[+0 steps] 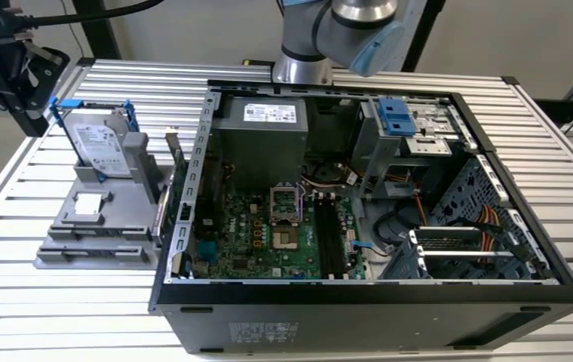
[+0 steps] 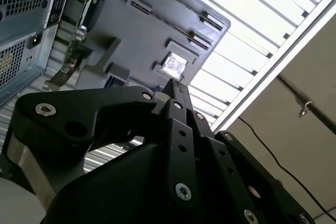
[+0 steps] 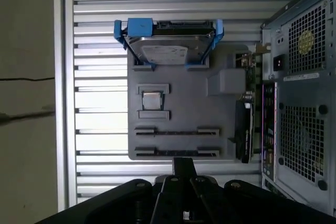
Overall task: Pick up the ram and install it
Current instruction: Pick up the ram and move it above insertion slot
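Black gripper (image 3: 184, 162) fingers sit closest in the first wrist view, pressed together with nothing between them. I have it poised over the grey holder (image 3: 181, 98), at the left of the exterior view beside the open computer case (image 1: 367, 294). I take the ram (image 3: 177, 153) to be the thin dark strip standing edge-on in the slot closest to the fingertips, presumably kept upright for pinching. A twin strip beside it muddles that, and the motherboard (image 1: 266, 234) sockets are too dark to judge.

Slatted metal table (image 1: 55, 302) before plain pale wall (image 1: 206, 30).
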{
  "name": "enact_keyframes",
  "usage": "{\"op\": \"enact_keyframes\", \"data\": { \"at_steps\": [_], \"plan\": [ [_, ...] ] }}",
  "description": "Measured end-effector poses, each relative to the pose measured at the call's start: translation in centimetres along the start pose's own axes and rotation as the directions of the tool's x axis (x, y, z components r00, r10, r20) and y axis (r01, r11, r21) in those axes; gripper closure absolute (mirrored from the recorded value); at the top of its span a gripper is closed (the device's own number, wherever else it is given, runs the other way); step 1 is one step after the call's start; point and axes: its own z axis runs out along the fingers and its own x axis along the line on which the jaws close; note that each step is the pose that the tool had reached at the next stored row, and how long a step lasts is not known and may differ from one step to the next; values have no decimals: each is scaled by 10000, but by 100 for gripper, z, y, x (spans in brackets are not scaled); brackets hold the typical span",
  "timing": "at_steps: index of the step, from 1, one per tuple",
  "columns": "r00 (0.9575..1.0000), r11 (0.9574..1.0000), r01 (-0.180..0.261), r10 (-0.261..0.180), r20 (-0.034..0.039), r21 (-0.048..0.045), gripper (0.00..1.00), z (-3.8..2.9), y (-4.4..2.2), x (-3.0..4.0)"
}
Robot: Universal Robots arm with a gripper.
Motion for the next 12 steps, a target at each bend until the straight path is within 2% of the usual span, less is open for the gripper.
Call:
{"op": "enact_keyframes", "data": {
  "at_steps": [12],
  "plan": [
    [9997, 9997, 261, -261, -18, 1, 100, -4, -77, -20]
  ]
}}
